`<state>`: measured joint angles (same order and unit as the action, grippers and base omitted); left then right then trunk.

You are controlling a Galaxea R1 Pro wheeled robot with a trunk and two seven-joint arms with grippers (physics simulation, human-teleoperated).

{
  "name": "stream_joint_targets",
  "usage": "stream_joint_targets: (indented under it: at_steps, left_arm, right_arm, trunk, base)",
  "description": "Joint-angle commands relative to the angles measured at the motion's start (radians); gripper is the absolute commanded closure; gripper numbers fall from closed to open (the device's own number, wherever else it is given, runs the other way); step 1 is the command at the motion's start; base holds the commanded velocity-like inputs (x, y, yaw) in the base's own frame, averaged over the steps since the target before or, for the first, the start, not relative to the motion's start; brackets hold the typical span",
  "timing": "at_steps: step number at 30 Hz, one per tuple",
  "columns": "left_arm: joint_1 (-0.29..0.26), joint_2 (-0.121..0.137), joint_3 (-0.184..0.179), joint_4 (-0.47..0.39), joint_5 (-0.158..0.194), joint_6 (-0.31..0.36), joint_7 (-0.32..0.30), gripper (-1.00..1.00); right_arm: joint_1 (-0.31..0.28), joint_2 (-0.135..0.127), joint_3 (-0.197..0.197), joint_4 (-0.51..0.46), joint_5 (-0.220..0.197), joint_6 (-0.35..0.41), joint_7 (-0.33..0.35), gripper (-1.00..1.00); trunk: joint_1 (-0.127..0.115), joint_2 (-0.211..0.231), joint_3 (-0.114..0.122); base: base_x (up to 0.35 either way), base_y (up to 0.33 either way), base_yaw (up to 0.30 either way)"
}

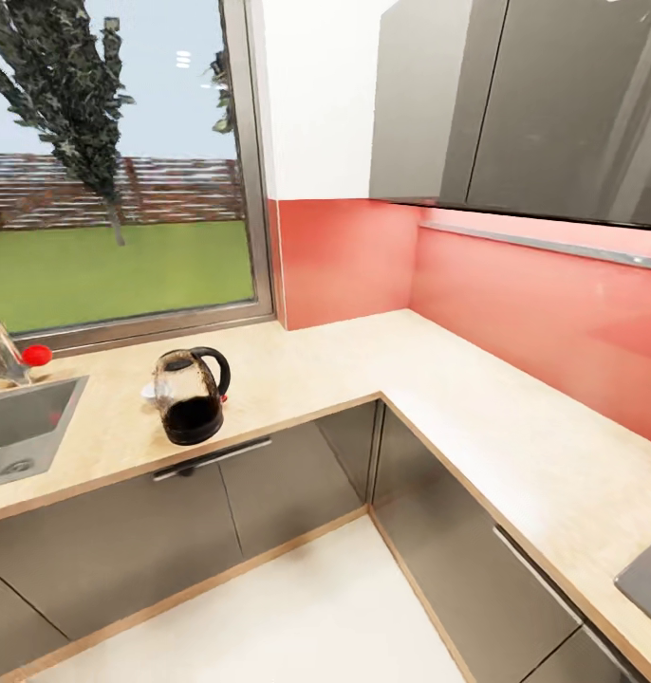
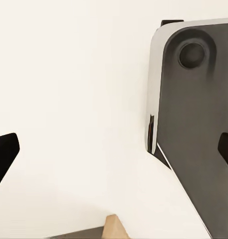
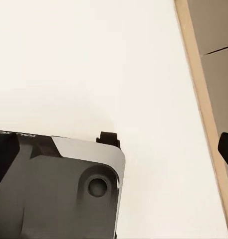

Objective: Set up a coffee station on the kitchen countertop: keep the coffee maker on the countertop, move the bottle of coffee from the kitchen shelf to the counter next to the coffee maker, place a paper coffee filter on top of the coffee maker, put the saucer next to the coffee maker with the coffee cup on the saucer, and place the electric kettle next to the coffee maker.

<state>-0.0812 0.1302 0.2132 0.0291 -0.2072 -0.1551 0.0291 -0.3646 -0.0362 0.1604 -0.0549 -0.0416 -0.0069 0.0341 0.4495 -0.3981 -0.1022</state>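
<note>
The electric kettle (image 1: 190, 396) stands upright in the left-centre of the head view, on the kitchen countertop (image 1: 458, 398), close to the front edge of the surface and above a grey cabinet front with a long bar handle (image 1: 212, 459). Just behind it, at its left, a small white shape peeks out; it may be the saucer or cup, but you cannot tell from here. The steel sink (image 1: 22, 427) lies at the far left of the frame, with a red-tipped tap (image 1: 12, 356) above it.

Both wrist views look down at pale floor and the robot's grey base (image 2: 193, 129). In each, dark fingertips show at the two side edges of the frame, well apart with nothing between them, so the left claw (image 2: 114, 149) and the right claw (image 3: 114, 149) both look spread and empty.

Treat the kettle as fragile and slippery: the body is clear glass, rounded, and offers a poor hold. Any weight likely sits low in the black base, so it should stay stable if you lift it level. The black loop handle (image 1: 216, 368) on its right side, as the head view shows it, is the sensible place to pinch; it is stiff and narrow enough for the fingers to close across it. Expect the kettle to swing or tilt if you grip high on the loop, so take it near the middle of the handle.

The long arm of the surface running to the lower right of the frame lies bare.
</note>
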Motion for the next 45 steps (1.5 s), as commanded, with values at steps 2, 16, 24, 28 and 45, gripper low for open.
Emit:
stream_joint_targets:
  at_steps: [2,16,24,28,45]
  left_arm:
    - [-0.002,0.0,0.008,0.003,-0.01,-0.006,0.003,-1.0]
    - [-0.002,-0.001,0.006,0.004,-0.01,-0.007,0.003,-1.0]
    - [-0.002,-0.001,0.007,0.003,-0.009,-0.008,0.003,-1.0]
    - [-0.002,0.0,0.007,0.003,-0.009,-0.008,0.003,-1.0]
    - [-0.002,0.0,0.009,0.002,-0.009,-0.008,0.003,-1.0]
  right_arm:
    - [-0.001,-0.001,0.006,0.0,-0.004,-0.001,0.003,-1.0]
    - [-0.001,-0.001,0.007,0.0,-0.004,-0.001,0.003,-1.0]
    - [-0.001,-0.001,0.007,0.0,-0.004,-0.001,0.003,-1.0]
    - [-0.001,-0.001,0.007,0.0,-0.004,-0.001,0.003,-1.0]
    - [-0.001,-0.001,0.006,0.0,-0.005,-0.001,0.003,-1.0]
  trunk:
    - [0.001,-0.002,-0.002]
    - [0.001,-0.002,-0.002]
    - [0.001,-0.002,-0.002]
    - [0.001,-0.002,-0.002]
    - [0.001,-0.002,-0.002]
  base:
    - [0.0,0.0,0.277]
    - [-0.005,-0.002,0.277]
    - [-0.152,-0.105,0.277]
    - [-0.039,-0.027,0.277]
    - [-0.003,-0.002,0.277]
